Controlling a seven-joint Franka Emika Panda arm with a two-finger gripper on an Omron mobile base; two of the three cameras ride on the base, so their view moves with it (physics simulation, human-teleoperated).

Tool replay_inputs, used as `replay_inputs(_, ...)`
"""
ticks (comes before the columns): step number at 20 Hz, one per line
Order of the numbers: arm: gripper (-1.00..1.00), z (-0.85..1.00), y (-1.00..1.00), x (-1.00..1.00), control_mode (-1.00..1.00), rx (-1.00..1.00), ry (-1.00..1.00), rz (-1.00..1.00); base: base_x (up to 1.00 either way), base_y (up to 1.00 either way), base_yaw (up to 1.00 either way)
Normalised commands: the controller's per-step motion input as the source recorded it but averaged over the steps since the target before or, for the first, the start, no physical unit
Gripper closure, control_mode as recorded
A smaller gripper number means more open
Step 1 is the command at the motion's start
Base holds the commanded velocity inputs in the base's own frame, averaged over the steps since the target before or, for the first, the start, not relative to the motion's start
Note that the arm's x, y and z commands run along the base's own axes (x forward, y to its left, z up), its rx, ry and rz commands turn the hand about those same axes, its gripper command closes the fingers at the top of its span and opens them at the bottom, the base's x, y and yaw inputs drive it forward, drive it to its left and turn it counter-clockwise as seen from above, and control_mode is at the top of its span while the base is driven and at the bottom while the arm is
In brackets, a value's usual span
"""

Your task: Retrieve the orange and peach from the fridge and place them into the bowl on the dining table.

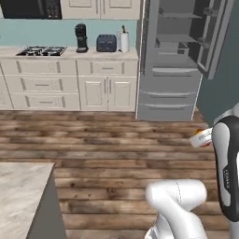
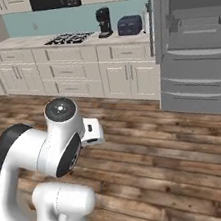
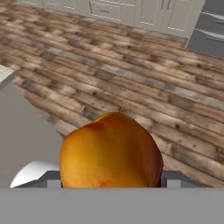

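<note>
Hand view, lower centre: a peach (image 3: pixel 110 151), orange-yellow with a reddish blush near its base, sits right in front of the camera between the gripper (image 3: pixel 109 178), whose fingers are spread wide and clamped on the fruit from either side. Behind it, across the upper half of that frame, runs the brown plank floor (image 3: pixel 131 78), with cream cabinet fronts along the top edge and a grey fridge drawer in the upper right corner. At the left edge a pale corner of the dining table (image 3: pixel 5 74) shows, with its grey side below it.

Left base view, right edge at mid height: a bit of the orange fruit peeks out just left of the dark forearm of the arm (image 1: pixel 226 168), above the wooden floor. The fridge (image 1: pixel 170 65) stands in the upper right of that frame with its upper doors swung open, grey shelves showing inside and closed drawers below. The marble top of the dining table fills the lower left corner, well apart from the fruit. Along the top left, the wall counter (image 1: pixel 70 53) carries a gas hob (image 1: pixel 41 50), a dark coffee machine (image 1: pixel 81 38), a toaster (image 1: pixel 106 43) and a white canister (image 1: pixel 124 41), with a black microwave (image 1: pixel 32 8) above.

Right base view: the fridge is at the upper right, doors open, and the arm's white shoulder rises in the lower left
</note>
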Motion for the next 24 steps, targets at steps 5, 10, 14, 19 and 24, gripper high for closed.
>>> replay_inputs(5,1.0,0.0,0.0,0.0,1.0,0.0,0.0,0.0,-1.0,0.65,0.04)
replay_inputs(10,1.0,0.0,0.0,0.0,1.0,0.0,0.0,0.0,-1.0,0.52,0.04)
replay_inputs(14,1.0,0.0,0.0,0.0,1.0,0.0,0.0,0.0,-1.0,0.52,0.03)
replay_inputs(19,1.0,0.0,0.0,0.0,1.0,0.0,0.0,0.0,-1.0,0.62,0.03)
replay_inputs(24,1.0,0.0,0.0,0.0,1.0,0.0,0.0,0.0,-1.0,0.69,0.02)
